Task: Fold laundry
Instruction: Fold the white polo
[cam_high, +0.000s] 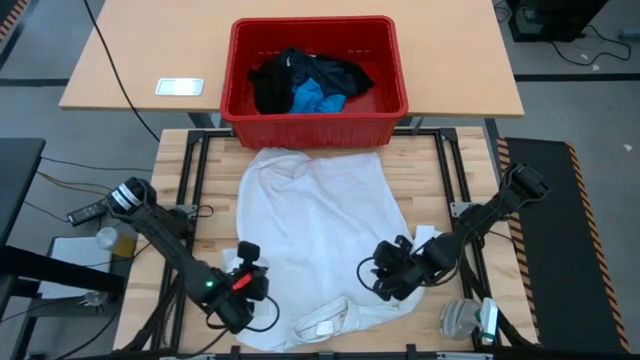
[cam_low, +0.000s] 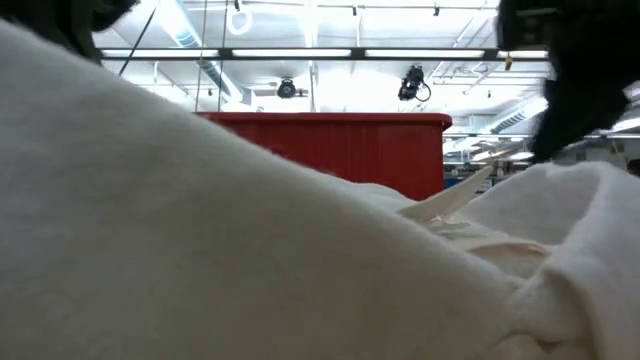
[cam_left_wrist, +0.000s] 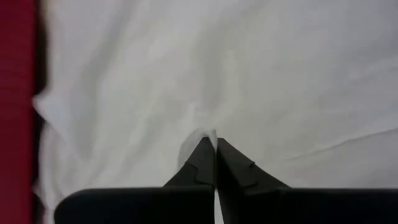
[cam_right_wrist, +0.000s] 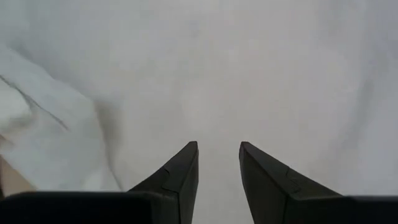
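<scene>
Red crate at the table's far edge — white card beside

Illumination is even and bright in the high view, with soft, short shadows under the arms and along the near wall of the red crate; no glare on the wooden table. The low view is backlit: ceiling strip lights across the upper frame burn to white, while the white shirt filling the lower left is close to the lens, out of focus and greyed. A dark, blurred mass sits at the upper right. Both wrist views are soft, low in contrast, with faint fold shadows on cloth and fingers rendered as sharp-edged silhouettes.
</scene>
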